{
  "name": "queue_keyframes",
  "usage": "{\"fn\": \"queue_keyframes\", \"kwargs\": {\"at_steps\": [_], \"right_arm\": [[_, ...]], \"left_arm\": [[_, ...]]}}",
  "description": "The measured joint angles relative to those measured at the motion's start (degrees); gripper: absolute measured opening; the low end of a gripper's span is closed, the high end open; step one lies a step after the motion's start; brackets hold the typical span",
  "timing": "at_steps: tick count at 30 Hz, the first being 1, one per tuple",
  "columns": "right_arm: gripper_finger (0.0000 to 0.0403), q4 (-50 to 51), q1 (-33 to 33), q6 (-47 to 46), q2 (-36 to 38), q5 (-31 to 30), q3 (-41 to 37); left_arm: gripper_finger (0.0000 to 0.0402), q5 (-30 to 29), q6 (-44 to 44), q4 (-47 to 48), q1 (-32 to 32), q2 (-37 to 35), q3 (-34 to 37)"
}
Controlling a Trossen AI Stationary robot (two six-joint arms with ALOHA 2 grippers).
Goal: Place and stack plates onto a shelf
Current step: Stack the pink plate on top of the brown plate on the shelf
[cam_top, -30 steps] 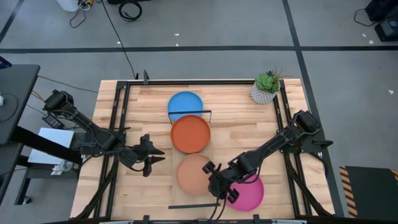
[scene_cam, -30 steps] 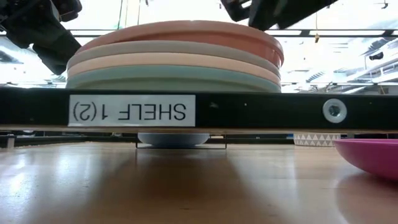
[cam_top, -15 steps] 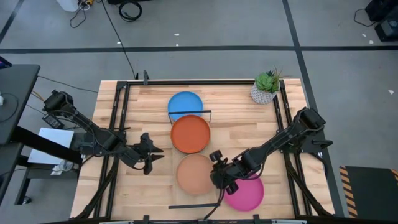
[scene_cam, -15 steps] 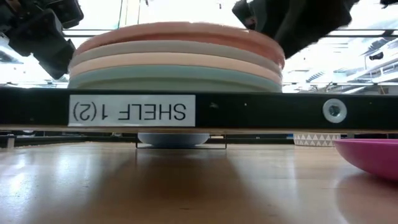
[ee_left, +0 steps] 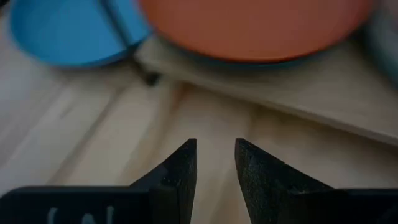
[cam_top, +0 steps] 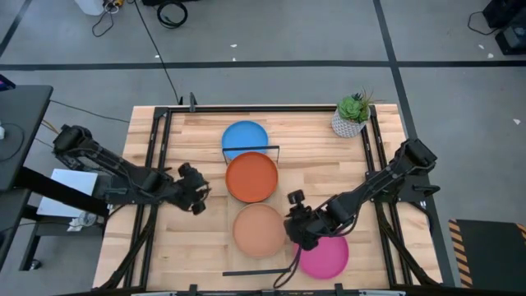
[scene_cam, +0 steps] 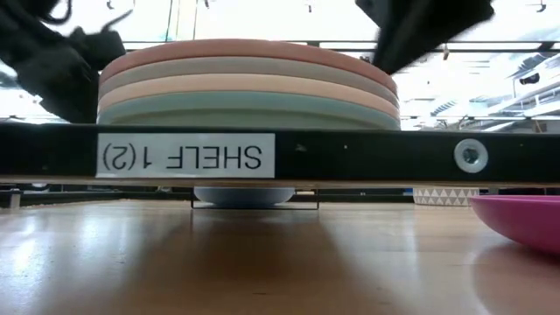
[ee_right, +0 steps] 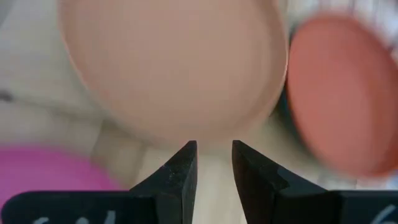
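High view puts my right gripper [cam_top: 297, 233] low and right of centre, between the tan plate [cam_top: 259, 229] and the magenta plate [cam_top: 325, 256], which lies on the tabletop [cam_top: 320, 164] at the lower right. My right wrist view shows its two dark fingers [ee_right: 180, 171] set narrowly apart with nothing between them, pointing at the near rim of the tan plate, with the magenta one off to the side.

My left gripper [cam_top: 194, 182] sits left of centre, just beside the orange plate [cam_top: 251, 177] but not touching it. From my left wrist view its fingers [ee_left: 181, 168] stand with only a slim gap and hold nothing; ahead lie the orange plate on the light wood of the shelf [ee_left: 298, 99] and the blue plate [ee_left: 68, 34] behind a thin black wire.

From above, three plates run in a line down the middle of the frame: blue at the top, orange in the centre, tan below it. The orange and tan ones top piles on the shelf. The low view shows the near pile [scene_cam: 247, 86] from the side, four layers deep: tan-pink on top, then grey, cream, and light teal at the bottom, resting on the shelf's dark edge with its label [scene_cam: 184, 156]. A potted plant [cam_top: 352, 115] stands in the upper right corner of the tabletop.
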State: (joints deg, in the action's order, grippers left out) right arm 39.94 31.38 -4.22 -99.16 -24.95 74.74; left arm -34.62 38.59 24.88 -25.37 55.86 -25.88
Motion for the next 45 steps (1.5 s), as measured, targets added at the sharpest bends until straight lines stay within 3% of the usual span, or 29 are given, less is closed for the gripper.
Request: {"fn": "queue_keyframes", "kwargs": {"at_steps": [9, 18, 22, 26, 32, 39, 45], "right_arm": [[0.0113, 9.93, -0.48, -16.65, 0.16, 8.86, -4.10], [0.0148, 0.41, -2.59, -19.18, 0.16, 16.60, -13.90], [0.0150, -2.69, -4.36, -19.83, 0.16, 22.85, -16.95], [0.0124, -3.67, -5.26, -20.72, 0.16, 26.07, -18.82], [0.0020, -4.36, -5.38, -18.88, 0.42, 30.41, -19.10], [0.0014, 4.83, -7.21, -19.84, 6.96, 26.87, -17.64], [0.0014, 11.62, -15.88, -27.63, 16.77, 26.04, -16.50]], "left_arm": [[0.0117, 3.80, -5.83, 0.17, 4.90, 0.00, 0.01], [0.0116, 3.82, -14.10, -0.65, 5.01, 0.00, 0.01], [0.0116, 3.84, -15.69, -1.78, 5.01, 0.00, 0.01], [0.0116, 4.60, -15.70, -1.75, 5.01, 0.00, 0.03], [0.0116, 4.97, -15.30, -1.79, 4.90, 0.00, 0.03], [0.0116, 7.37, -16.96, -9.08, 4.90, 0.00, 0.05], [0.0116, 8.88, -29.36, -15.85, 4.88, 0.00, -0.62]]}}
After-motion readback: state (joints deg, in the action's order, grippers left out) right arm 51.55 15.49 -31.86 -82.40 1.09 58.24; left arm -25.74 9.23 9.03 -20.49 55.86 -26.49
